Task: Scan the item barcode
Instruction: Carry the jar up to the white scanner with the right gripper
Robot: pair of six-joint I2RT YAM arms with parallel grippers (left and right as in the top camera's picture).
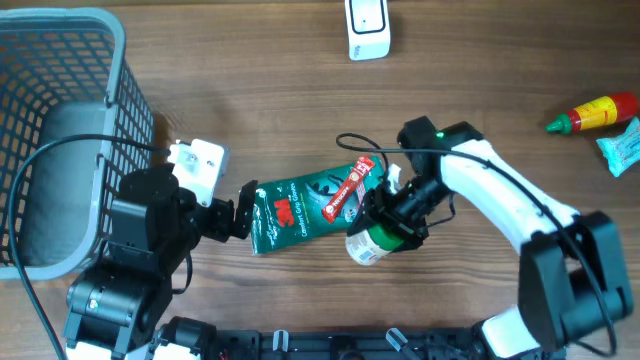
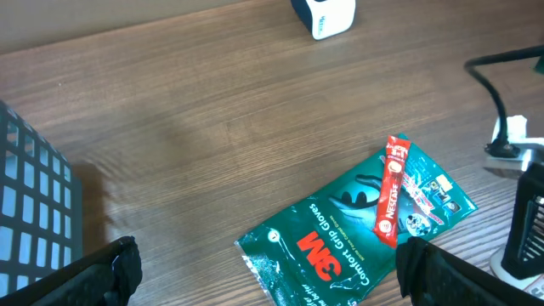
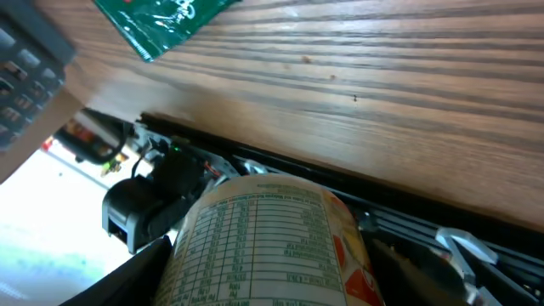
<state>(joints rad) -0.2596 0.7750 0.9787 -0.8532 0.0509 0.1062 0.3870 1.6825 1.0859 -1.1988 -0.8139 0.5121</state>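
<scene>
Right end effector (image 1: 393,218) gripping bottle (image 1: 368,246), left end effector (image 1: 243,213) open

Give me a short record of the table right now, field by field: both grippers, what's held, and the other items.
left gripper: open, holding nothing, at the end of the green glove packet nearest the basket
right gripper: shut on the labelled container
glove packet: flat on the table between the arms, with the red Nescafe stick lying on it
white device: far edge of the table, apart from everything
grey basket: robot's left side
robot's far right: red sauce bottle beside a teal packet
</scene>
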